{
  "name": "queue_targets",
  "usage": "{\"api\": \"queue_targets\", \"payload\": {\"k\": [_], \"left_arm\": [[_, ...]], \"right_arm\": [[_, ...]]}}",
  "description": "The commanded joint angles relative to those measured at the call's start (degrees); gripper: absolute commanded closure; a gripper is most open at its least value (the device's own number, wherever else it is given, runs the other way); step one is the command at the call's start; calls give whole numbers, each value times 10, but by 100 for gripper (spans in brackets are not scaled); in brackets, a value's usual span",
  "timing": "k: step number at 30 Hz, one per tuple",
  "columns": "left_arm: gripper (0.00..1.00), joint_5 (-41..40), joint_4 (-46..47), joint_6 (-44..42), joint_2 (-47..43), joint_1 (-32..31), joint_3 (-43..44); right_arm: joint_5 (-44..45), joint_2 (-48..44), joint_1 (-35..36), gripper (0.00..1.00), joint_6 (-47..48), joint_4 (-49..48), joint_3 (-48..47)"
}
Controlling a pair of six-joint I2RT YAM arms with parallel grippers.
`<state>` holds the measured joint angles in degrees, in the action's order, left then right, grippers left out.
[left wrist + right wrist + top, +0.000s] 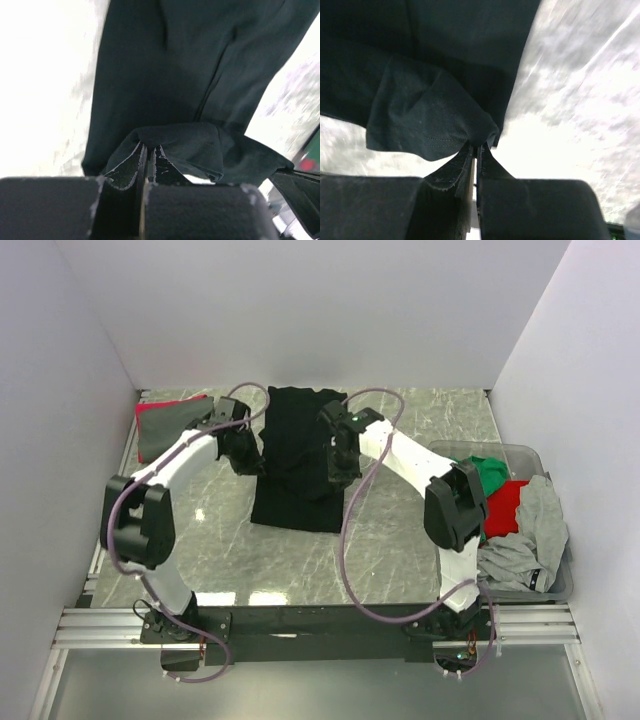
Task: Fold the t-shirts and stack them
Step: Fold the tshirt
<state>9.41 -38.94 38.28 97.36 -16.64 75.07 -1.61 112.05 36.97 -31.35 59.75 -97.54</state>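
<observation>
A large black t-shirt [297,455] lies lengthwise in the middle of the table, narrow after its sides were folded in. My left gripper [247,454] is shut on a pinch of its left edge [170,140]. My right gripper [343,462] is shut on a pinch of its right edge [440,125]. Both hold the cloth lifted off the table. A folded stack with a grey shirt over a red shirt lies at the far left. Green [488,472], red [505,506] and grey [525,540] shirts sit in the bin.
A clear grey plastic bin [560,585] stands at the right edge of the marbled table [210,550]. White walls close in the back and both sides. A metal rail [100,625] runs along the near edge.
</observation>
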Motion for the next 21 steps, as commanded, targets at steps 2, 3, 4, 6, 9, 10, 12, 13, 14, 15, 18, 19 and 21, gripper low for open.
{"api": "queue_targets", "payload": {"k": [2, 3, 4, 6, 9, 10, 12, 13, 14, 15, 18, 19, 21], "left_arm": [[100, 23, 43, -15, 48, 24, 73], [100, 27, 45, -15, 57, 32, 82], [100, 30, 46, -15, 77, 35, 101], [100, 42, 48, -13, 97, 45, 119], [100, 69, 62, -17, 132, 52, 149], [100, 75, 60, -19, 153, 54, 167], [100, 89, 59, -24, 172, 57, 182], [100, 91, 59, -25, 186, 58, 194], [100, 94, 60, -26, 193, 59, 198], [100, 97, 62, -26, 198, 60, 202], [100, 88, 58, -23, 215, 63, 214], [100, 77, 56, -22, 220, 64, 219], [93, 69, 55, -12, 222, 69, 221]], "right_arm": [[15, 38, -37, 100, 27, 6, -72], [15, 55, -47, 100, 33, 7, -84], [15, 64, -52, 100, 35, 8, -105], [15, 94, -60, 100, 42, 13, -130], [14, 128, -76, 100, 48, 25, -173], [12, 136, -83, 100, 49, 25, -188], [4, 155, -88, 100, 54, 23, -200], [-1, 161, -90, 100, 55, 21, -210], [-6, 166, -95, 100, 57, 20, -216], [-9, 180, -96, 100, 60, 20, -223], [-26, 211, -104, 100, 66, 19, -252], [-39, 217, -108, 100, 68, 19, -268], [-57, 235, -116, 89, 74, 13, -286]]}}
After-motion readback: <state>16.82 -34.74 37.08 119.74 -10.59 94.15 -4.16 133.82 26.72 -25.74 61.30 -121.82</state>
